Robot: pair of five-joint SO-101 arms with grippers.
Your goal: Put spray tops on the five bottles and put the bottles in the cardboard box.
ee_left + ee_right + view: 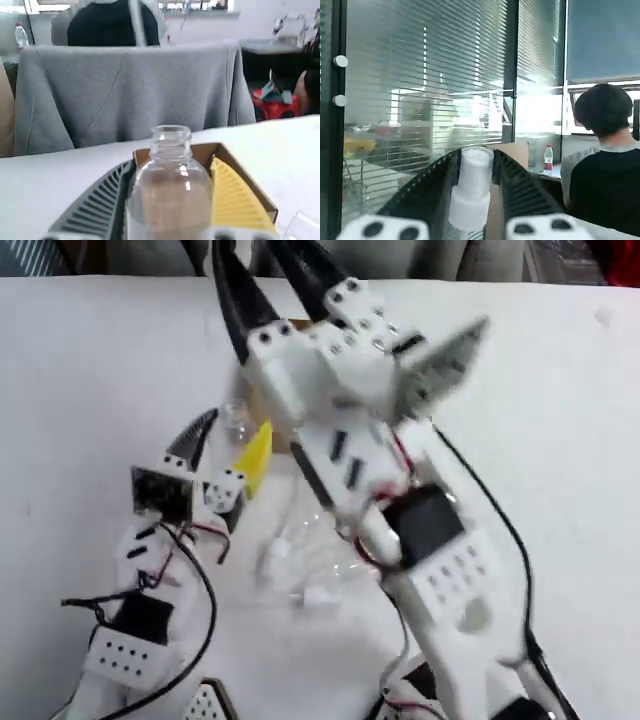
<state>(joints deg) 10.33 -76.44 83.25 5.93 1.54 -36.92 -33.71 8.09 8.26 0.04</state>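
Left wrist view: left gripper (173, 164) pinches a clear round bottle (167, 197); right wrist view: right gripper (476, 156) (black, ribbed) clamps white spray top (470, 190).

White table (570, 400), grey cloth (125, 90) draped behind it, slatted window blinds (430, 75), distant water bottle (548, 159)

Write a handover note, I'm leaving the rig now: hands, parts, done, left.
Left hand shut on an uncapped bottle, cardboard box just behind it.
Right hand shut on a spray top, raised high.
Loose pieces lie on the table, too blurred to count.
Done: no capped bottle seen.
Left: fit this top, then the rest; box all five.
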